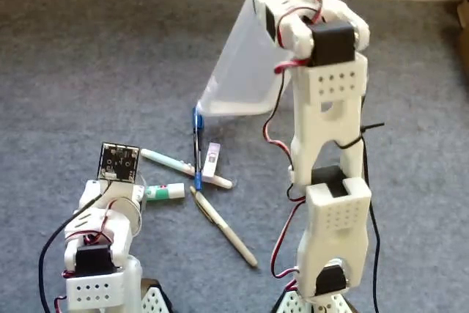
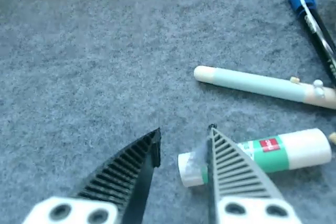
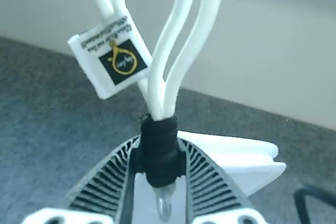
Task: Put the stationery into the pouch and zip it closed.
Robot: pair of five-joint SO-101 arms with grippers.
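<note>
Your left gripper (image 2: 184,132) hangs low over the grey felt-like table covering (image 2: 79,51), its black ribbed jaws spread apart with nothing between them. One jaw tip crosses the base end of the white glue stick with a green band (image 2: 273,153), which lies flat; from this angle you cannot tell whether that tip touches it. Just past the glue stick lies the mint-green pen with cream ends (image 2: 262,85), flat and clear of it; farther out is the black pen with a blue cap (image 2: 307,3).

Your right gripper (image 3: 157,145) is raised well above the table and clamped tight on the black-wrapped base of the white cord loop (image 3: 178,51); a small white tag with a black and yellow mark (image 3: 113,56) hangs from that cord. The cord belongs to the translucent white plastic pouch (image 1: 238,71), which hangs tilted from the tall right arm (image 1: 330,108); its lower edge sits close to the table, right at the blue cap.

All the stationery lies outside the pouch, in a loose cluster between the two arms. The long beige pen (image 1: 223,231) lies slantwise nearest the arm bases; a small flat white piece with a purple mark (image 1: 212,159), possibly an eraser, rests beside the black pen's barrel. Your left arm (image 1: 95,247) sits low at the near edge, beside the glue stick.
</note>
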